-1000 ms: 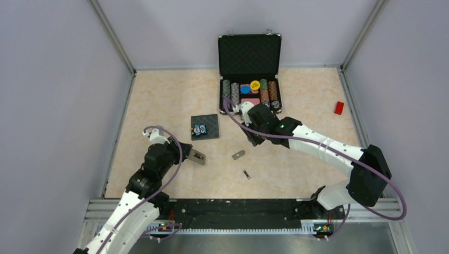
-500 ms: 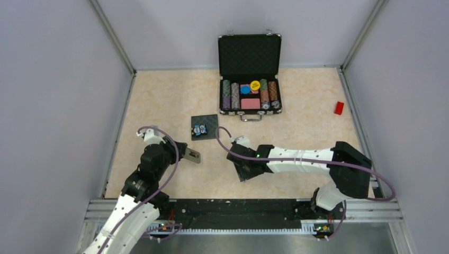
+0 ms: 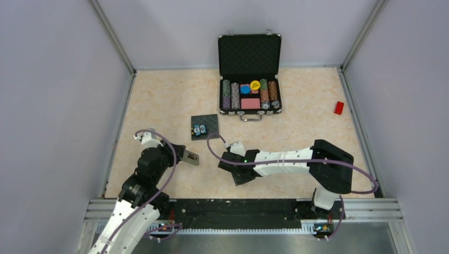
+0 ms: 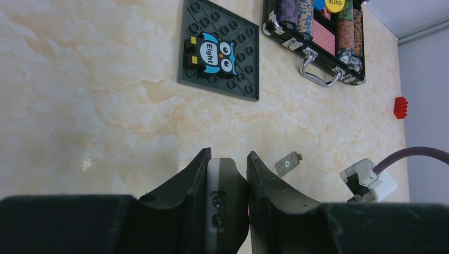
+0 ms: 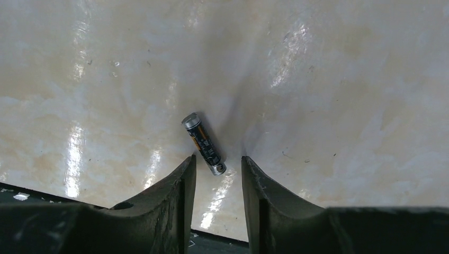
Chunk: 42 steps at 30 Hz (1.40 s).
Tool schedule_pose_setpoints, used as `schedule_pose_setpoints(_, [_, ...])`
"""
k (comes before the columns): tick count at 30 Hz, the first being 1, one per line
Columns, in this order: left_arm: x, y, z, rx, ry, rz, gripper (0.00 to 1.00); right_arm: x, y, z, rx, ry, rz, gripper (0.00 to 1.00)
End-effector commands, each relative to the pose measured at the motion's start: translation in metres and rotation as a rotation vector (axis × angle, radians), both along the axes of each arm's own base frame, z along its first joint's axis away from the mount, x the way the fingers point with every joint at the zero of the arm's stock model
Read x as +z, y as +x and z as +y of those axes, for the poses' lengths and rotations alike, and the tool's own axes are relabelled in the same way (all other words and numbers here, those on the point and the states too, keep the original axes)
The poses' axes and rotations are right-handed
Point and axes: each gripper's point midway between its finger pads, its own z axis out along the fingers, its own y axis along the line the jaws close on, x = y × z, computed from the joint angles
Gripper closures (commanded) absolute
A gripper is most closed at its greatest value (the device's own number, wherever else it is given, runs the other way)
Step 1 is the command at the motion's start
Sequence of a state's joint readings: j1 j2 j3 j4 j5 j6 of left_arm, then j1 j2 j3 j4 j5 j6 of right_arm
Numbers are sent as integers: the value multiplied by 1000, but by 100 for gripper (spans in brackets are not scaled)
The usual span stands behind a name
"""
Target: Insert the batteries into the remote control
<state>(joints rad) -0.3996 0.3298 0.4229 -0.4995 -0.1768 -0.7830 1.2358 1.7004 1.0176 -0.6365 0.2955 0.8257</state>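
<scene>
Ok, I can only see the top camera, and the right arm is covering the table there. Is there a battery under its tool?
Observer: Yes. The right wrist camera shows one battery lying flat on the table. Its near end is in the gap of the open right tool, not squeezed.
Operator: Is it lying straight?
Observer: No, it lies slanted across the gap, not lined up with the fingers.
Operator: And the other side?
Observer: The left wrist camera shows the remote control pinched between both fingers of the left tool.
</scene>
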Motion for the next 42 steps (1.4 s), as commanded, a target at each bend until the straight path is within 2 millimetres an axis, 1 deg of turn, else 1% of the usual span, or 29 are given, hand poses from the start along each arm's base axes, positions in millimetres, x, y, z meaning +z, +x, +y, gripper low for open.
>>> schedule_pose_setpoints(1, [23,0,3,13,-27,-67,100,7,4,18,6,24,-44,64])
schedule_pose_setpoints(6, [21,-2,2,11,-37,-65,100,0,2,20,57,-21,-57,73])
schedule_pose_setpoints(10, [19,-3,1,2,-38,-60,100,-6,2,21,89,-48,-60,88])
schedule_pose_setpoints(12, [18,-3,-1,-7,-42,-58,100,-6,1,20,93,-48,-59,96])
schedule_pose_setpoints(14, [18,-5,-7,-44,-51,-62,100,-2,2,19,101,-43,-69,99])
schedule_pose_setpoints(17, [21,-6,-23,-130,-82,-76,100,14,4,18,118,-9,-100,100])
schedule_pose_setpoints(22, [25,-12,-62,-333,-169,-70,100,57,5,11,153,83,-145,100])
schedule_pose_setpoints(26, [34,-18,-96,-510,-276,-69,100,102,3,5,183,200,-175,99])
schedule_pose_setpoints(30, [50,-21,-123,-665,-394,-72,100,153,-5,10,285,336,-204,96])
schedule_pose_setpoints(32, [61,-23,-136,-748,-463,-74,100,172,-10,12,332,372,-204,96])
schedule_pose_setpoints(33, [62,-24,-142,-781,-492,-52,100,180,-12,13,348,379,-202,95])
schedule_pose_setpoints(35, [66,-26,-153,-836,-566,-14,100,188,-14,13,367,369,-188,95])
schedule_pose_setpoints(39, [71,-28,-170,-887,-705,18,100,195,-19,10,361,341,-147,95])
schedule_pose_setpoints(42, [77,-28,-178,-909,-736,11,100,201,-24,10,361,340,-115,94])
